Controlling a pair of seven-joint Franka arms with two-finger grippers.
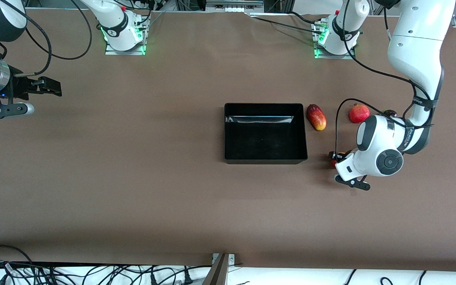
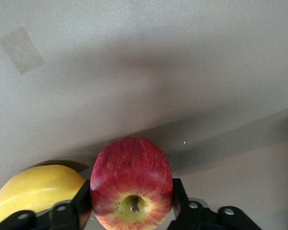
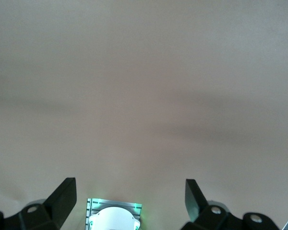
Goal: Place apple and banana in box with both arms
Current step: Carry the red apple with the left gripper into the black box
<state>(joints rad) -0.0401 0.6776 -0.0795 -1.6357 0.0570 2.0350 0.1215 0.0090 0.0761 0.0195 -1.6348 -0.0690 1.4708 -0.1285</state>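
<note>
Black and glossy, the box (image 1: 265, 133) sits open-topped near the middle of the brown table (image 1: 133, 178), and nothing lies in it; only a pale streak of reflection shows along its inner wall on the bases' side.

My left gripper (image 2: 132, 203) is down at the table just off the box, toward the left arm's end. Its 2 fingers (image 2: 72, 206) stand on either side of the apple (image 2: 132, 184), pressed against its red flanks about a quarter closed, with the yellowish dimple and stem facing my wrist camera. The apple looks to be resting on the table. In the front view my own wrist covers nearly all of it, leaving only a sliver of red at the edge.

The banana (image 2: 36, 194) lies right beside the apple, against the outside of 1 finger; I see only a rounded yellow stretch of it, cut off by the frame, and the front view hides it under my arm.

My right gripper (image 3: 129, 196) waits over bare table at the right arm's end, well apart from the box, fingers spread wide and holding nothing.

A mango (image 1: 316, 117) lies just beside the box on the left arm's side, and a pomegranate (image 1: 359, 113) lies near it, farther toward that end. A small dark thing next to the pomegranate is mostly hidden by my arm, and I cannot tell what it is.
</note>
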